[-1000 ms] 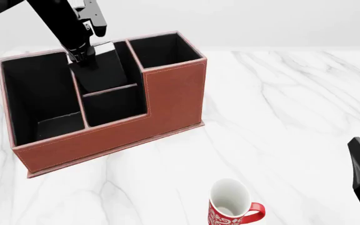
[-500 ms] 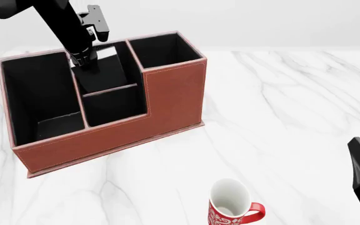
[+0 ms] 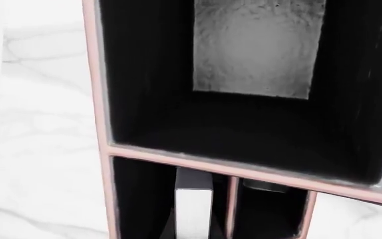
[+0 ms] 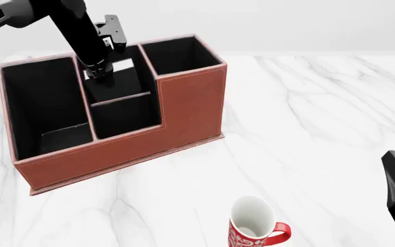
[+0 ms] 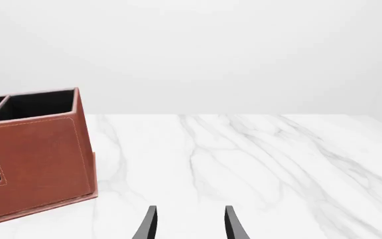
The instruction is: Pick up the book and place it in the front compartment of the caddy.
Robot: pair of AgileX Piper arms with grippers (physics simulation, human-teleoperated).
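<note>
In the upper left, your left hand (image 4: pixel 101 72) is gripping the thin black book (image 4: pixel 119 77), standing upright inside the reddish-brown leather caddy's (image 4: pixel 183 108) small full-height middle cell (image 4: pixel 122 69); right hand (image 5: pixel 188 224) idling open.

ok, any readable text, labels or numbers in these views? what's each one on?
"IPER": white letters on the left arm at the front view's top left corner; the start of the word is cut off by the frame edge.
Mug: white pattern on the red outside, no letters can be made out.
Caddy, book, table: no text visible.
</note>
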